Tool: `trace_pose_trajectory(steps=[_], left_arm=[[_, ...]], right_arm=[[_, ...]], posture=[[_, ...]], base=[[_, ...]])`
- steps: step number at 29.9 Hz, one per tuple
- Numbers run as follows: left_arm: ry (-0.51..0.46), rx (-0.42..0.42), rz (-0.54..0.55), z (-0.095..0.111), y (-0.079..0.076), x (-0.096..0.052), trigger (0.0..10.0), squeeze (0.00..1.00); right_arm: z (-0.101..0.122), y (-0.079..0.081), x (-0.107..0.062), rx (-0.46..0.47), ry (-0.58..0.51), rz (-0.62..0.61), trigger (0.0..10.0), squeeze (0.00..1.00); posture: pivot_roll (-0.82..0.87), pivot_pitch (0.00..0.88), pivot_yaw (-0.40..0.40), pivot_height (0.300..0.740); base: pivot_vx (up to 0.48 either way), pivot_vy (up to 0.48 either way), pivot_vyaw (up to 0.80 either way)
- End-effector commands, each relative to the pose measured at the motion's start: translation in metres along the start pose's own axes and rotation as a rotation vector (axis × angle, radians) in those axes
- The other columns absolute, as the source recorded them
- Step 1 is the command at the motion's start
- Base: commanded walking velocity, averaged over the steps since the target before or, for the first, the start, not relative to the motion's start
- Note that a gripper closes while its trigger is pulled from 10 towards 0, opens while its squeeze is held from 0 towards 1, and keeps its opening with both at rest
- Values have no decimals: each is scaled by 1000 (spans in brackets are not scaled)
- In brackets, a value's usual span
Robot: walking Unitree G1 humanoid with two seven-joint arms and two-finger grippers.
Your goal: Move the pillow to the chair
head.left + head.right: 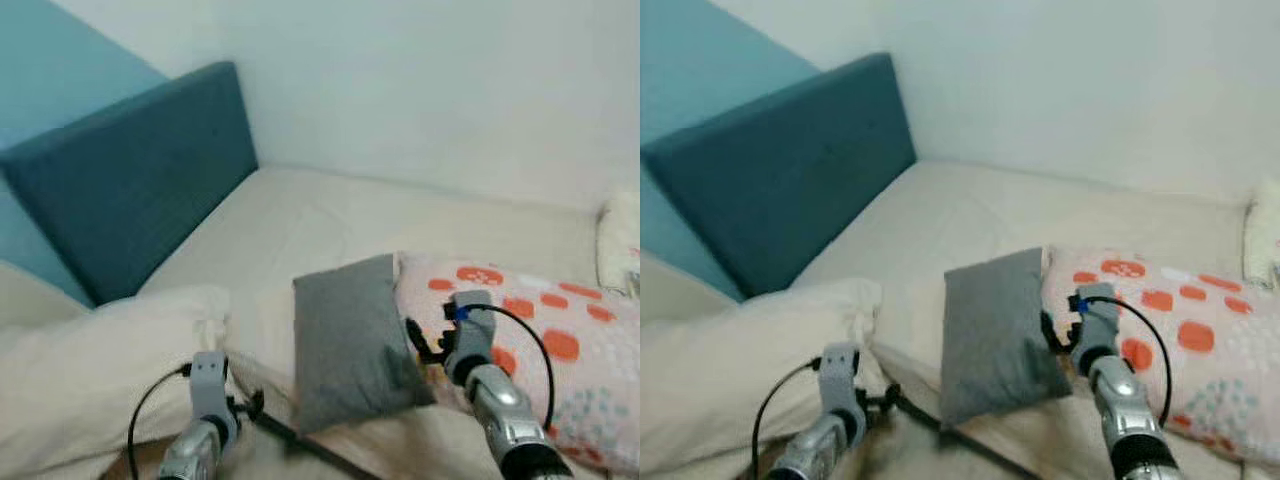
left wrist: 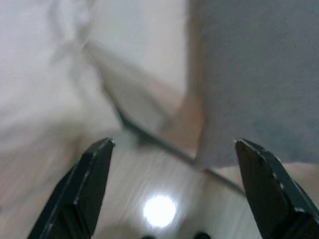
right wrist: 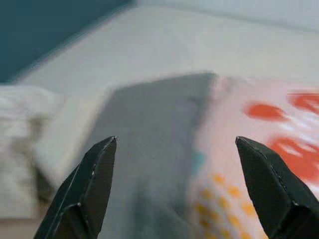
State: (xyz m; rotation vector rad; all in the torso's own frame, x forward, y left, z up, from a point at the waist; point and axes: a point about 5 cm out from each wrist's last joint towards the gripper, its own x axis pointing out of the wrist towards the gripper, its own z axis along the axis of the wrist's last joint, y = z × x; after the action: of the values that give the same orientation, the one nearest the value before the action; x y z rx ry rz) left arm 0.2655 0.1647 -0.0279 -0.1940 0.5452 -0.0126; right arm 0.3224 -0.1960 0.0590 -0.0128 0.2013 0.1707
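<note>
A small grey pillow (image 1: 350, 340) lies on the bed near its front edge, leaning against a white pillow with orange dots (image 1: 545, 335). My right gripper (image 1: 418, 345) is at the grey pillow's right edge, between the two pillows. In the right wrist view that gripper (image 3: 175, 139) is open, and the grey pillow (image 3: 149, 134) lies just beyond its fingertips. My left gripper (image 1: 248, 405) is low at the bed's front edge, left of the grey pillow. It stands open (image 2: 173, 143), and the grey pillow (image 2: 249, 74) is ahead of one finger.
A bulky white pillow (image 1: 90, 370) lies on a chair by the front left of the cream mattress (image 1: 350, 215). A teal headboard (image 1: 130, 170) stands on the left and a white wall behind. A dark strip (image 1: 315, 448) runs along the bed's front edge.
</note>
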Motion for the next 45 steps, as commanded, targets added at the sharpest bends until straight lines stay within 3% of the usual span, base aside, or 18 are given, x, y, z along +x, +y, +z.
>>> trace_pose_trajectory(steps=[1,4,6,14,25,30,32,34,38,45], left_arm=[[8,-9,5,-2,-2,0,10000,0],[5,-11,13,0,-2,1,10000,0],[-12,-4,16,5,-3,2,10000,0],[-49,-6,7,12,-4,4,10000,0],[-142,57,-9,32,-7,7,10000,0],[-217,81,-15,51,-5,9,10000,0],[-283,31,-34,67,-7,11,10000,0],[-283,31,-34,67,-7,11,10000,0],[-424,22,-117,101,-21,12,10000,0],[-475,79,-174,112,-33,10,10000,0]], right_arm=[[-9,-3,-3,17,54,-15,10000,0],[-12,1,-2,30,78,14,10000,0],[-18,12,-3,61,110,94,10000,0],[-20,15,-5,74,126,113,10000,0],[-21,23,-5,85,144,186,10000,0],[-25,24,-4,56,181,166,10000,0],[-25,22,-2,54,185,138,10000,0],[-25,22,-2,54,185,138,10000,0],[-20,22,0,75,162,138,10000,0],[-20,20,2,53,166,113,10000,0]], posture=[[-56,0,83,740],[-56,0,84,740],[-58,0,84,735],[-61,0,84,705],[-57,0,75,660],[-50,0,73,640],[-44,0,73,630],[-44,0,73,630],[-33,0,77,610],[-32,0,79,595]], base=[[0,0,0],[0,0,0],[0,0,0],[0,0,0],[0,0,0],[0,0,0],[0,0,0],[0,0,0],[0,0,0],[0,0,0]])
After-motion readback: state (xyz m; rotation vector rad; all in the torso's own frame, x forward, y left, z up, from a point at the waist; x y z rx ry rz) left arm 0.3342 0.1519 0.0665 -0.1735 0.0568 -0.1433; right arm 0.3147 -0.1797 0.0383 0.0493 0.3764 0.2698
